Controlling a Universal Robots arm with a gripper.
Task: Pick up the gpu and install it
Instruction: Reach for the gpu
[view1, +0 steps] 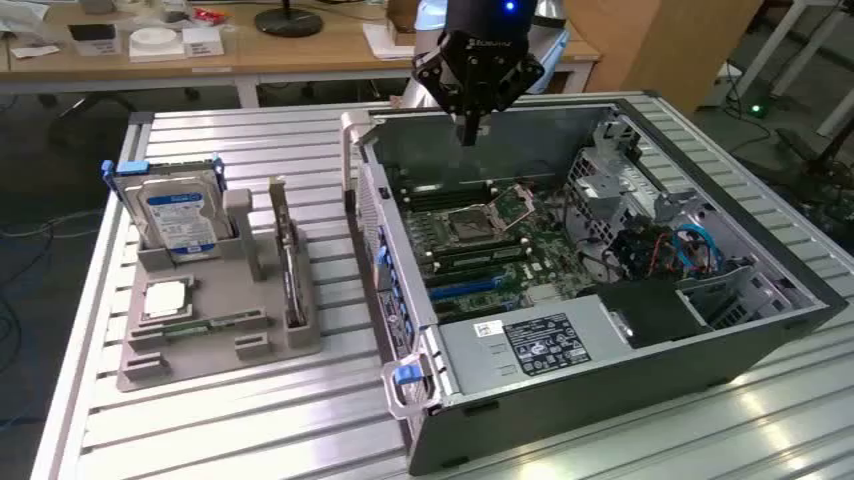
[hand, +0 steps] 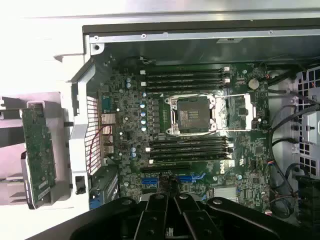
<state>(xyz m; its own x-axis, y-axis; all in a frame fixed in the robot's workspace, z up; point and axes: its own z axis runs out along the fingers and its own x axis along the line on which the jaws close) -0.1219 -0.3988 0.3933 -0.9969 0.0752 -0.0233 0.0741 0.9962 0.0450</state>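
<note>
Jaws are seen closed, empty, over the computer case (view1: 601, 395); the gpu (view1: 284, 262) (likely light, stiff, fragile) is stood at nine o'clock, best gripped by its top edge.

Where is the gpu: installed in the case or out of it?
Out: the gpu stands on edge in the grey holder beside the open case.

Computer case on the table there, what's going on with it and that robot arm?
The robot arm hangs over the open computer case, its jaws shut and empty above the motherboard. The gpu has not yet been picked up. It stands on edge in the grey holder on the exterior view's left, near the hard drive.
</note>
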